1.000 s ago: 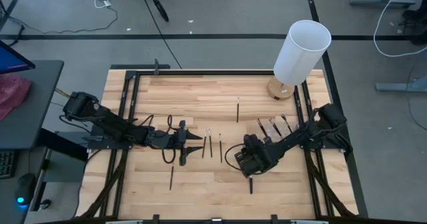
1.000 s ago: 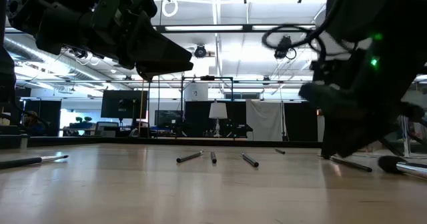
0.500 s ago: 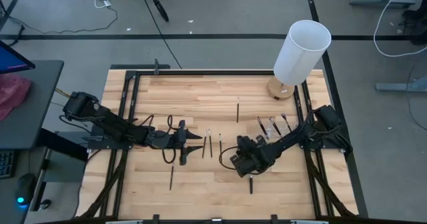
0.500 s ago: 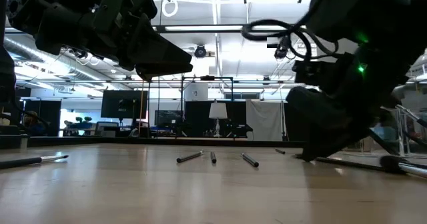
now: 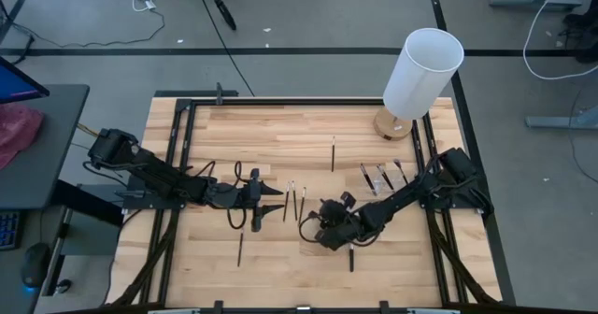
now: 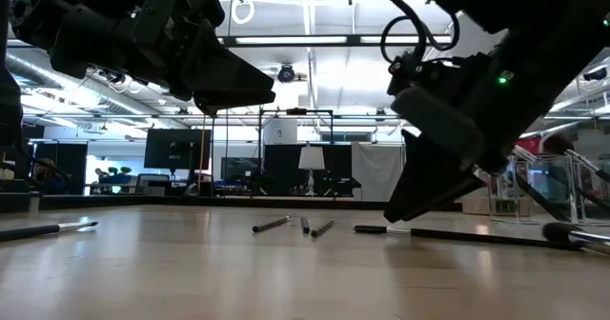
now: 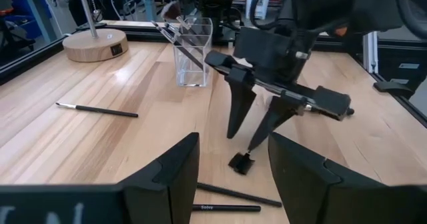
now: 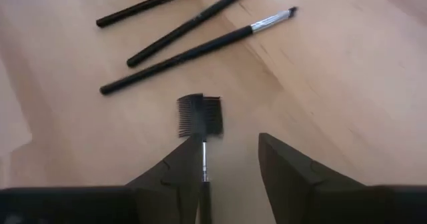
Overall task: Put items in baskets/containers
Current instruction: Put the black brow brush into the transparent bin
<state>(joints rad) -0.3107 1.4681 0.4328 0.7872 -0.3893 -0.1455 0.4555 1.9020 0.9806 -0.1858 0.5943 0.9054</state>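
My right gripper stands open low over mid-table, its fingers slanting down over a comb-headed brush that lies flat on the wood. Three thin dark brushes lie fanned just beyond it. My left gripper hangs open and empty above the table's left half, facing the right gripper. The clear holder stands at the right with several brushes leaning in it. Single brushes lie at the far middle, near left and near middle. My right gripper straddles the comb-headed brush's handle, which runs back between the fingers close along the inner side of one finger. The fingers slant down from the table's right, along the handle. Whether that finger touches it, I cannot tell.
A tall white cylinder on a round wooden base stands at the far right corner. Black rails run along the table's left and right sides. Bare wood lies along the near edge and across the far left.
My right gripper has gone toward the table's left edge, rolling about its own line and tipping its fingers up, less steeply down. One of the three brushes in mid-table has turned about and now lies closer to the other two.
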